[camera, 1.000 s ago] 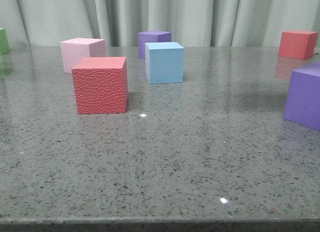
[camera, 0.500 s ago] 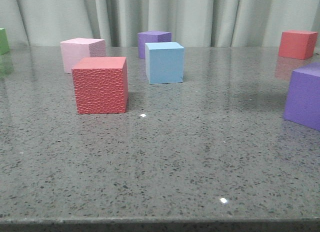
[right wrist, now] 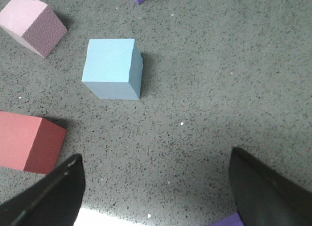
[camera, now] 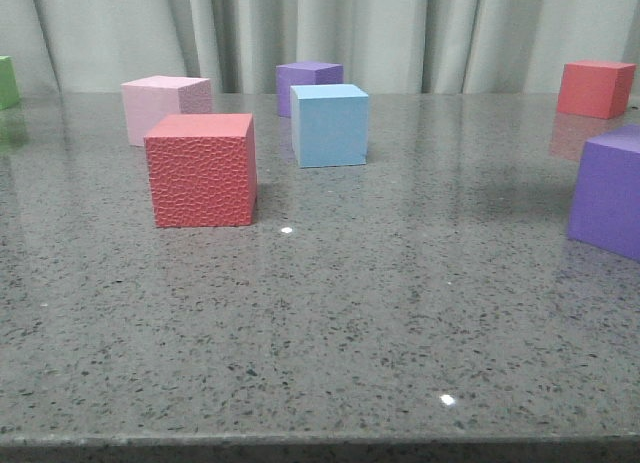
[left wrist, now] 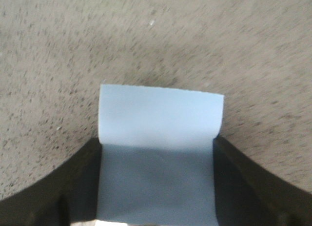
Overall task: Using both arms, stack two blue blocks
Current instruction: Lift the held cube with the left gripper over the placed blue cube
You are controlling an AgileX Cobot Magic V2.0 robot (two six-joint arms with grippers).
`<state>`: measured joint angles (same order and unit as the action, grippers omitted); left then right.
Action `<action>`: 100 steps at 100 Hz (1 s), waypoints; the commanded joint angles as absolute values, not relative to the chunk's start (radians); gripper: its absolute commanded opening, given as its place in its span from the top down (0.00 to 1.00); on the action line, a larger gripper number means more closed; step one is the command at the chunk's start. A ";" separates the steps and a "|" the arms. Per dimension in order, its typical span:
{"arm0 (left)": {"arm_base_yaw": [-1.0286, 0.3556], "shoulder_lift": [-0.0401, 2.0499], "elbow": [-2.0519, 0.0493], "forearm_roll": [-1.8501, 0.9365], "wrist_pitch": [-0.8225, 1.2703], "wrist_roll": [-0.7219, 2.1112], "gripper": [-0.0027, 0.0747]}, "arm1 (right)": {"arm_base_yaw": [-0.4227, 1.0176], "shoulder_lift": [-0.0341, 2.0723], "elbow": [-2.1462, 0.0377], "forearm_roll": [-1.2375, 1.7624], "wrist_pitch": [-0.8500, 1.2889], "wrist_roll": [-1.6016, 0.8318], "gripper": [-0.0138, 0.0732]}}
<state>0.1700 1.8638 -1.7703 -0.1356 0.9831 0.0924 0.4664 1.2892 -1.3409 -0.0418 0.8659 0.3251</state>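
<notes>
A smooth sky-blue block [camera: 330, 125] stands on the table behind the red cube; it also shows in the right wrist view [right wrist: 112, 69]. A second sky-blue block [left wrist: 158, 133] sits between the dark fingers of my left gripper [left wrist: 157, 187], which is shut on it above the table. This held block and the left gripper do not show in the front view. My right gripper [right wrist: 156, 187] is open and empty, hovering above the table short of the standing blue block. Neither arm shows in the front view.
A pebbly red cube [camera: 202, 170], a pink cube [camera: 162, 107] and a purple cube [camera: 305, 81] stand around the blue block. A large purple cube [camera: 610, 188] is at the right, a red cube [camera: 595, 87] far right, a green cube [camera: 6, 81] far left.
</notes>
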 commanded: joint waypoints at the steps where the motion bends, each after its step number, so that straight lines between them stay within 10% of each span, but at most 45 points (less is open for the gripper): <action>1: 0.147 1.812 -1.858 -0.159 0.990 0.046 0.67 | 0.466 1.229 -1.344 -0.075 0.766 0.326 0.15; 100: -0.404 1.812 -2.117 -0.115 1.162 -0.437 0.67 | 0.463 0.609 -0.844 -0.495 0.739 0.547 0.15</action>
<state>-0.3587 1.8638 -2.0842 -0.1183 1.2339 -0.3959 0.4664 0.6574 -0.8473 -0.4498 0.7862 0.5410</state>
